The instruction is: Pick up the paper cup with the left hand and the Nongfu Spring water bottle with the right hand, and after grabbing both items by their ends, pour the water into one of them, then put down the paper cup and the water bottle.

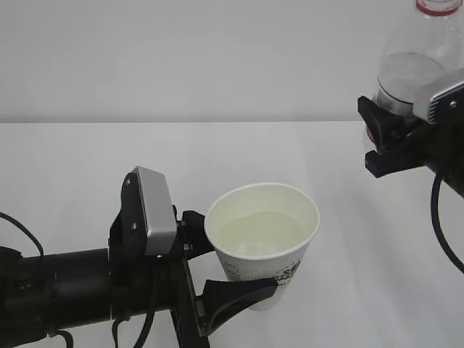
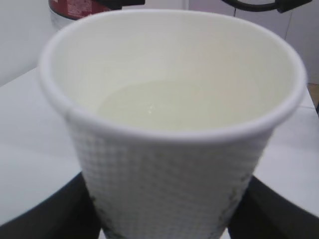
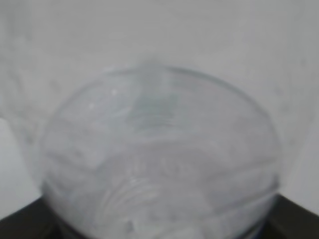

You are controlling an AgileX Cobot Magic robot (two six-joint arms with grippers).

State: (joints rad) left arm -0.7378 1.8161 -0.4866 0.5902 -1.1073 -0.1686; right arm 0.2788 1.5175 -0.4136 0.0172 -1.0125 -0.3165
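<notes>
Water [image 1: 261, 232], faintly yellowish, fills the small white tapered paper cup [image 1: 250, 264] gripped by the left gripper [image 1: 217, 272]. Right gripper [image 1: 388, 141] clamps the clear ribbed plastic bottle [image 1: 417, 61], upright, well apart

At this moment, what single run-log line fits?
left gripper: shut on paper cup, upright | water: in cup | right gripper: shut on water bottle, upright, raised, apart from cup

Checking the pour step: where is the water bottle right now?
In the exterior view the water bottle is at the top right, upright in the right claw, up and right of the paper cup.
</notes>
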